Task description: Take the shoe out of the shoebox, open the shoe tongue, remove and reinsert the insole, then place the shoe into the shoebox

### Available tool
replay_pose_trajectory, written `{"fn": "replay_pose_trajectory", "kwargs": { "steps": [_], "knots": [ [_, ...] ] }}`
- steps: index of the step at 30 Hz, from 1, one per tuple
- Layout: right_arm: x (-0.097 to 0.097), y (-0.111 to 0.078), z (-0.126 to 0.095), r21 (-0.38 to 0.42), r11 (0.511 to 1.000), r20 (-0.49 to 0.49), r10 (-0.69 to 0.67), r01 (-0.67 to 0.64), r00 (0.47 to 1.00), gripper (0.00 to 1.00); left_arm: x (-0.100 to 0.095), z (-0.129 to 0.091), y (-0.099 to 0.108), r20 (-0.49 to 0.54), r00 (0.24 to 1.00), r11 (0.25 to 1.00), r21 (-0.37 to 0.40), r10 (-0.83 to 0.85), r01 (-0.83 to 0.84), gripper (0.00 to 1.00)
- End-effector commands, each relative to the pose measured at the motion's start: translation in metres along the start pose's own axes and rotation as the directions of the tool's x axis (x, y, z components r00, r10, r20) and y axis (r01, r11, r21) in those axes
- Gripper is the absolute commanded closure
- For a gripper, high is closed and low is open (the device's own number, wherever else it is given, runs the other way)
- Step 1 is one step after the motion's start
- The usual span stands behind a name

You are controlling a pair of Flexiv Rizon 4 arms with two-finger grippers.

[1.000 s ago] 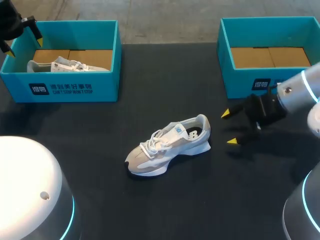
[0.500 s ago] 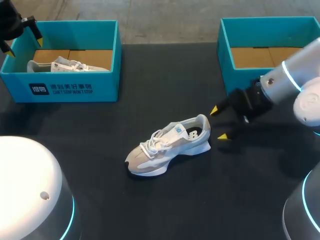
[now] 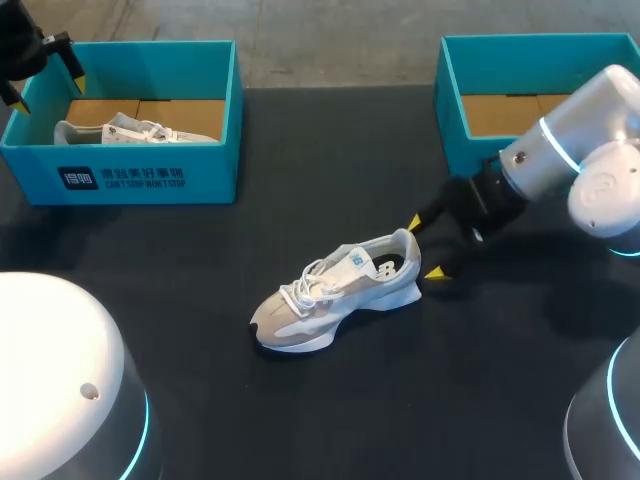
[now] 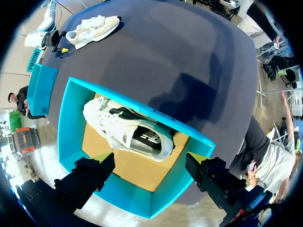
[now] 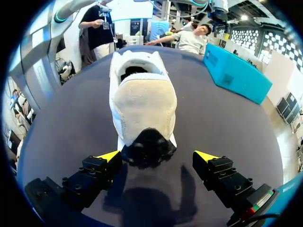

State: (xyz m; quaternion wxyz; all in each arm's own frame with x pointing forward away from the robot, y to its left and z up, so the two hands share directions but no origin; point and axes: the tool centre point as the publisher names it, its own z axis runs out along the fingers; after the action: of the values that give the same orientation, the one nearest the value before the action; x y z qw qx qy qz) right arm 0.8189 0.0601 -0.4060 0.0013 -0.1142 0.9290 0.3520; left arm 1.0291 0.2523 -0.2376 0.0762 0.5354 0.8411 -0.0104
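A grey and white sneaker lies on the black table, toe toward the front left. My right gripper is open just behind its heel, one yellow tip on each side. In the right wrist view the sneaker's heel sits right ahead of my open right gripper, with no firm contact visible. My left gripper hangs open over the left teal shoebox. In the left wrist view my left gripper is above that shoebox, which holds a second sneaker.
An open teal shoebox with a bare cardboard floor stands at the back right, close behind my right arm. The second sneaker lies inside the left box. Black tabletop stretches between the two boxes.
My right gripper has moved left across the table and closed in on the sneaker's heel, staying open. The sneaker and my left arm have not moved.
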Motion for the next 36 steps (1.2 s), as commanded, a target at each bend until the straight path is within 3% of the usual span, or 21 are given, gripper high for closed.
{"fn": "replay_pose_trajectory", "kwargs": {
  "steps": [1,36],
  "knots": [
    [-0.003,0.005,0.007,-0.004,1.0,-0.017,-0.006,0.006,1.0,0.0,0.0,0.0,0.001,-0.002,1.0,1.0,0.001,0.001,-0.001,0.0],
    [0.016,0.031,0.036,-0.074,0.997,-0.147,-0.019,0.008,0.989,0.0,0.0,0.0,0.001,-0.002,1.0,1.0,0.001,0.001,-0.001,0.0]
  ]
}}
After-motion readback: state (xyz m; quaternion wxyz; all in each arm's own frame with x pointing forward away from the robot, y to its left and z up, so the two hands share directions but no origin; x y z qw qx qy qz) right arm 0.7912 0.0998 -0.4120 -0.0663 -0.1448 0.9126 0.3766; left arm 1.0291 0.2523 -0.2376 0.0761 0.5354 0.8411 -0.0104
